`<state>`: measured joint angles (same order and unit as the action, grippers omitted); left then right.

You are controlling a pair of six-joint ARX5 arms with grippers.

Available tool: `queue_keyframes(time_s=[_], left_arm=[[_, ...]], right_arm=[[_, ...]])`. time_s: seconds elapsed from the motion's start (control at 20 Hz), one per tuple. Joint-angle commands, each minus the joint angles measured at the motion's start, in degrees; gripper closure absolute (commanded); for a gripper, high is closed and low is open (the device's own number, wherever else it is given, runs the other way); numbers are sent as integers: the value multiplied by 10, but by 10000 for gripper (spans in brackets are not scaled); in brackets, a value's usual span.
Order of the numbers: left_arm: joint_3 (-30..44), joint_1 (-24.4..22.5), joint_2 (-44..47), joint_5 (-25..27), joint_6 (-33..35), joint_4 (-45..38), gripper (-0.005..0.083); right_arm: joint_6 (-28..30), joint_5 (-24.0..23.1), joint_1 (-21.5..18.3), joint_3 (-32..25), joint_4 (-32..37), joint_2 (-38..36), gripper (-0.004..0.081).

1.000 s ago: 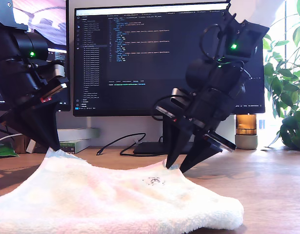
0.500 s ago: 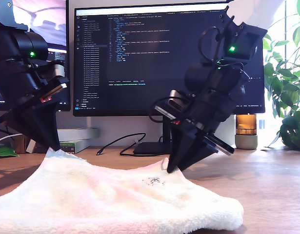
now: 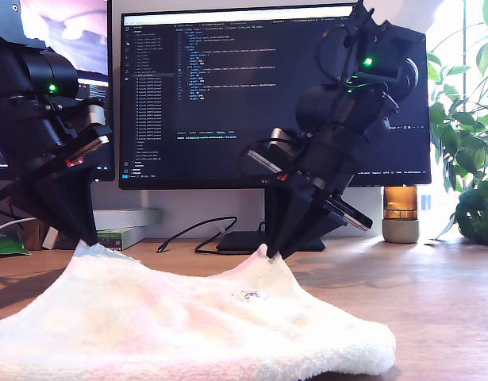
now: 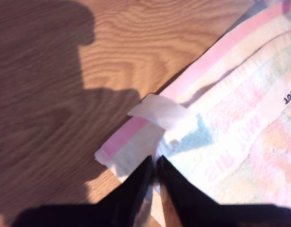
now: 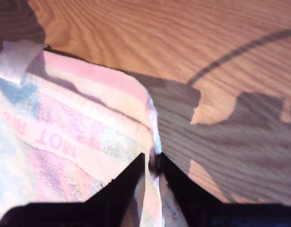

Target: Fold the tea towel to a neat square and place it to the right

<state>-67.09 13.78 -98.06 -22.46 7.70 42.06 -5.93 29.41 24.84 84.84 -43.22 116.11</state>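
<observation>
Pinching the far edge of the tea towel (image 3: 188,325), my second gripper (image 3: 269,252) stands toward the exterior view's right with its jaws closed on the cloth, and the fabric rises there into a small peak above the wooden table (image 3: 434,302). My first gripper (image 3: 86,238), at the exterior view's left, has its jaws shut on the towel's far left corner, which sits low, close to the tabletop. In the first wrist view the dark tips (image 4: 154,163) meet on the towel's (image 4: 240,118) corner just beside the white tag (image 4: 159,113), with the pink lettering (image 4: 233,151) running near it. In the second wrist view the tips (image 5: 152,161) clamp a pink-banded edge of the towel (image 5: 65,132), and the tag (image 5: 17,59) shows well apart from them along that edge. Between the two grippers the towel sags and spreads toward the near side, its small dark figure (image 3: 249,295) lying just below the peak. A monitor (image 3: 228,95) stands behind.
</observation>
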Motion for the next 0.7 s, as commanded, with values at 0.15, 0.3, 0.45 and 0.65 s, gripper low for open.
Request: queue_keyframes(time_s=[0.15,0.3,0.45,0.65], left_arm=[[-5,0,-7,-3,3,-1,797],[-5,0,-7,-9,3,-1,797],[-5,0,-7,-11,3,-1,797],[-5,-1,-7,-11,14,2,797]], right_arm=[[13,0,2,-5,-23,12,703],[17,0,2,-5,-27,12,769],[18,0,3,-5,-22,12,783],[17,0,3,-5,-23,12,783]])
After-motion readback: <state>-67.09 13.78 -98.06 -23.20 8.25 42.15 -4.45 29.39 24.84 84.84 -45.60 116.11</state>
